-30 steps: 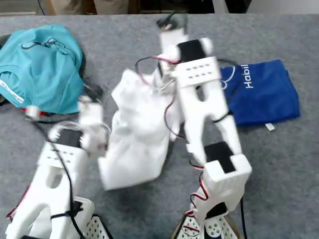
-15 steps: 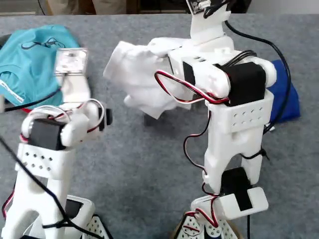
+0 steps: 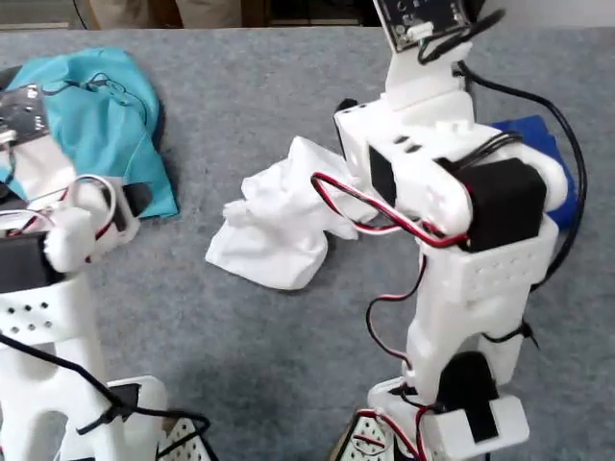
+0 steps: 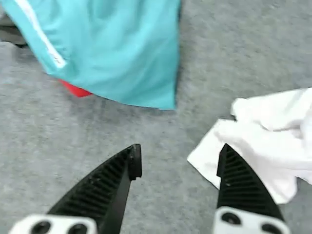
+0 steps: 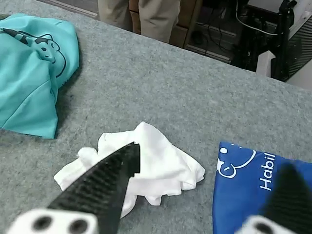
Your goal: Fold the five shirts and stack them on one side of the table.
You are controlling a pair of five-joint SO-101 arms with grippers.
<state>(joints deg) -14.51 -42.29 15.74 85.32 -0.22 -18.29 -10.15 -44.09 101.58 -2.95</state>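
White shirt (image 3: 274,235) lies crumpled on the counter (image 3: 240,365), probably soft and limp; best pinched at a hem corner. Both arms' jaws gape empty.

blue shirt (image 5: 239,207) — white lettering (image 5: 267,175), partly cut off

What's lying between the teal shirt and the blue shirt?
A crumpled white shirt lies between the teal shirt and the blue shirt, in the right wrist view.

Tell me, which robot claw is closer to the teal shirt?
Left. The left gripper sits open just short of the teal shirt; the right gripper is open over by the white shirt, much farther off.
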